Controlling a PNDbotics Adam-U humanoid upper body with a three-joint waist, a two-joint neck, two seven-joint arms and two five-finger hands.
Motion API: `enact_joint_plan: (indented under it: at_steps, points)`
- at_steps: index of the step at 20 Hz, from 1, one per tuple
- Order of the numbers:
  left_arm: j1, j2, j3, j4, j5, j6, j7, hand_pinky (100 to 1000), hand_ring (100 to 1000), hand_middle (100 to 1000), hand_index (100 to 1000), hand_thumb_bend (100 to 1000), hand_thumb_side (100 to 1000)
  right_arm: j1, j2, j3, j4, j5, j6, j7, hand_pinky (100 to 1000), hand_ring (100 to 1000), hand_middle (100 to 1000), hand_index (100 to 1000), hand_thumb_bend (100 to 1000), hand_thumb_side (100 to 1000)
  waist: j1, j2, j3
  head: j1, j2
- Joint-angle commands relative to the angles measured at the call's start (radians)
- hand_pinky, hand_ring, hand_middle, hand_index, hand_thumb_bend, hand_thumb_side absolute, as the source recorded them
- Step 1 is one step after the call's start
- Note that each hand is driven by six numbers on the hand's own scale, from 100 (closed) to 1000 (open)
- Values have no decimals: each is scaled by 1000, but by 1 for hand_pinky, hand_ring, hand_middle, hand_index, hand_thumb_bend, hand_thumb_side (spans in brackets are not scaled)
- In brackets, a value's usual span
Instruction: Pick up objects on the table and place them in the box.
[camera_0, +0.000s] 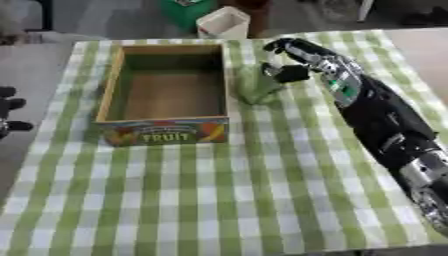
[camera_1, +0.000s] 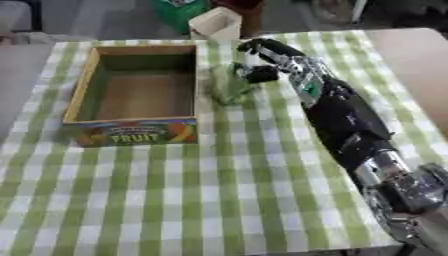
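Note:
A green leafy thing (camera_0: 254, 84) lies on the checked cloth just right of the wooden box (camera_0: 112, 85), which has "FRUIT" on its front and nothing inside. My right hand (camera_0: 308, 56) reaches in from the lower right and hovers at the green thing's upper right. Its fingers (camera_0: 282, 46) arch over and the thumb (camera_0: 291, 74) sits by the thing's right edge, without closing round it. My left hand (camera_0: 10, 106) shows only at the left edge, off the table, fingers spread.
The green-and-white cloth (camera_0: 219, 190) covers the table. A white carton (camera_0: 223, 22) and a green container (camera_0: 185, 9) stand on the floor beyond the far edge. My right forearm (camera_0: 385, 120) lies across the table's right side.

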Motion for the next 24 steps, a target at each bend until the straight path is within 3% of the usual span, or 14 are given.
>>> enact_joint_plan:
  at_steps: [1,9,13,15,17,20,24]
  points:
    - [-12,16,1,-13,3,-1,0,600,779,728,715,210,209,-15,-16,7,-45,-34,-4,33,947,918,892,934,100,625,0,-17,0,-2,-15]
    - [-11,15,1,-14,3,0,0,600,779,728,714,212,210,-9,-9,44,-60,16,-11,158,960,945,923,951,199,721,0,-16,-1,-7,-18]
    - [-11,14,2,-14,2,0,0,599,779,728,714,212,211,-2,0,51,-64,96,-16,159,965,955,940,967,271,652,1,-15,0,-10,-19]
    - [-11,14,2,-13,2,0,0,599,779,728,714,213,212,1,3,54,-64,135,-25,159,932,935,924,963,267,542,0,-14,0,-11,-21]
    - [-11,13,2,-13,2,0,0,599,779,728,714,213,212,3,6,54,-60,163,-31,163,869,880,891,947,246,285,0,-14,0,-10,-21]
    - [-11,14,2,-13,2,0,1,599,778,728,714,214,212,3,6,52,-61,196,-27,164,720,725,792,901,103,301,0,-13,0,-11,-23]
    - [-10,13,3,-13,2,0,1,599,778,727,714,212,213,3,3,49,-70,225,-13,123,538,481,610,791,100,261,-1,-13,0,-11,-24]
